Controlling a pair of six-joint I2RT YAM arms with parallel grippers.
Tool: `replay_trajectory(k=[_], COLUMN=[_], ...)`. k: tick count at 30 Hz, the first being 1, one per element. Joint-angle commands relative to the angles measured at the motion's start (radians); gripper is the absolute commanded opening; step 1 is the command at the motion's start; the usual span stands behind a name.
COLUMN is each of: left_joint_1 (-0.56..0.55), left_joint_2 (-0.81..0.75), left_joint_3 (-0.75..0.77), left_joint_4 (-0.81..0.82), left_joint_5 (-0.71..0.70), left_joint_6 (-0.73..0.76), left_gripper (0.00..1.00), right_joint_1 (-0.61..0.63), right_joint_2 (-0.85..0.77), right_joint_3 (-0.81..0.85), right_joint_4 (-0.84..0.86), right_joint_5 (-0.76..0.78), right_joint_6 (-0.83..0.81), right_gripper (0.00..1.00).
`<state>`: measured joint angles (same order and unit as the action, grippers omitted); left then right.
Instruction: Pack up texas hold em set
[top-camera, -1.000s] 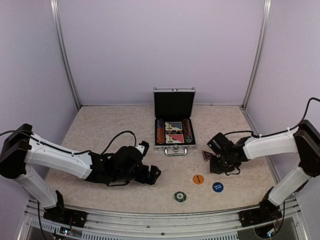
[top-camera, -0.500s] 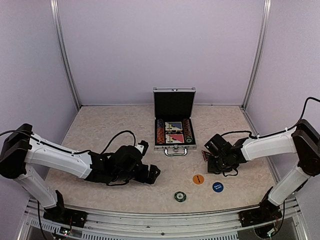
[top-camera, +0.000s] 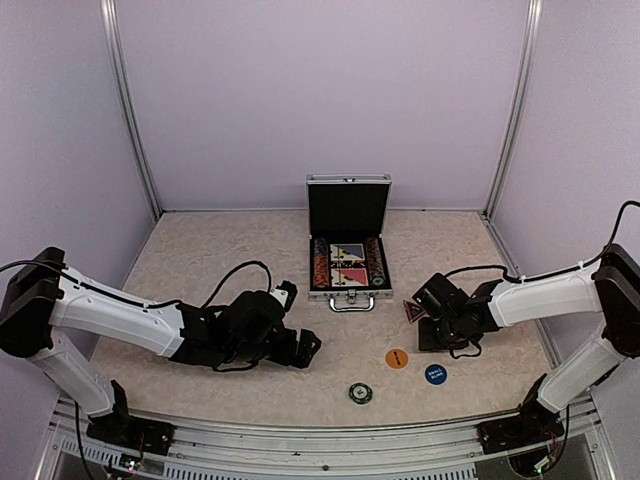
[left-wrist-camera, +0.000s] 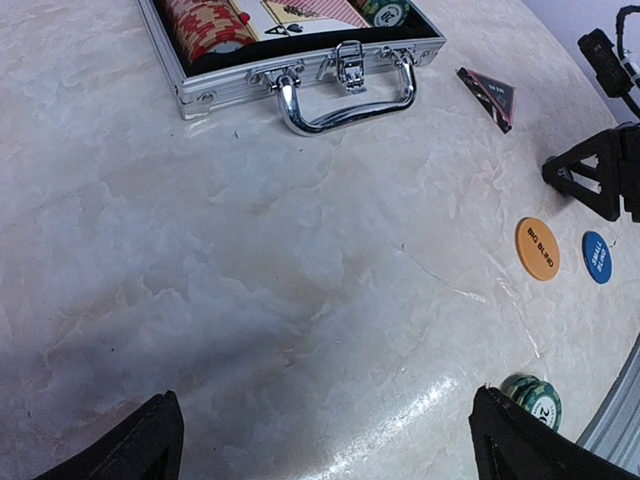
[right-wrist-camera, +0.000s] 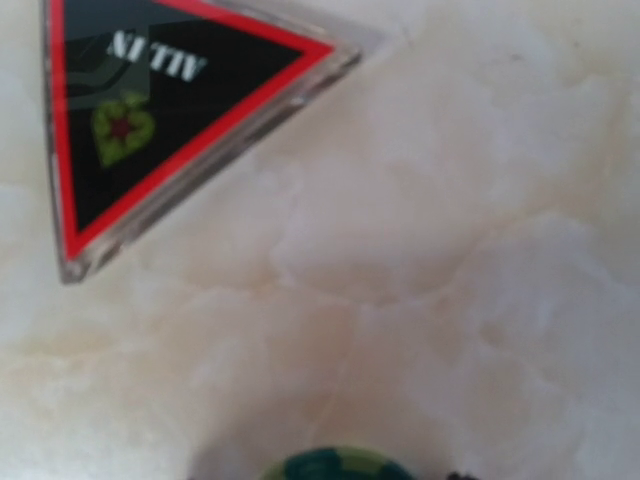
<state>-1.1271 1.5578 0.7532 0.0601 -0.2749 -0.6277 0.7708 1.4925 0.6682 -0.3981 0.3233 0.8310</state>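
The briefcase (left-wrist-camera: 230, 86) is being shown with a frame of silver metal, dully shining, and its handle (left-wrist-camera: 350, 111) is being seen as polished chrome. The lid lining (top-camera: 348, 208) is being seen as matt black. The table top (left-wrist-camera: 250, 290) is being shown as smooth, marbled and slightly glossy. The triangular marker (right-wrist-camera: 140, 110) is being seen as glossy black, edged in clear plastic. The orange disc (left-wrist-camera: 537, 249) and the blue disc (left-wrist-camera: 597, 257) are being shown as matt.

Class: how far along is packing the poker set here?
Done: cards and red chips sit in the open silver aluminium briefcase. In hand: the right hand is beside the dark triangular marker. Left: that marker, orange disc, blue disc and green-white chips; lid open.
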Motion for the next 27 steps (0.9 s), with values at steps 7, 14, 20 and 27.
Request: replay_trajectory(k=[7, 14, 20, 27], left_joint_1=[0.007, 0.008, 0.008, 0.008], left_joint_2=[0.004, -0.001, 0.003, -0.002], left_joint_3=[-0.012, -0.018, -0.013, -0.016], left_joint_4=[0.012, 0.015, 0.015, 0.012], left_joint_5=[-0.002, -0.003, 0.000, -0.002], left_joint_6=[0.005, 0.005, 0.006, 0.004], left_gripper=[0.99, 0.99, 0.99, 0.99], right_joint_1=[0.023, 0.029, 0.060, 0.111], right_joint_2=[0.061, 0.028, 0.010, -0.012], right_joint_3=[-0.039, -0.033, 0.030, 0.148], right_joint_4=[-0.123, -0.142, -0.196, -0.280], right_joint_5=[-0.070, -0.070, -0.044, 0.001], right_joint_6=[0.003, 0.007, 0.014, 0.013], right_gripper=[0.46, 0.40, 0.39, 0.39])
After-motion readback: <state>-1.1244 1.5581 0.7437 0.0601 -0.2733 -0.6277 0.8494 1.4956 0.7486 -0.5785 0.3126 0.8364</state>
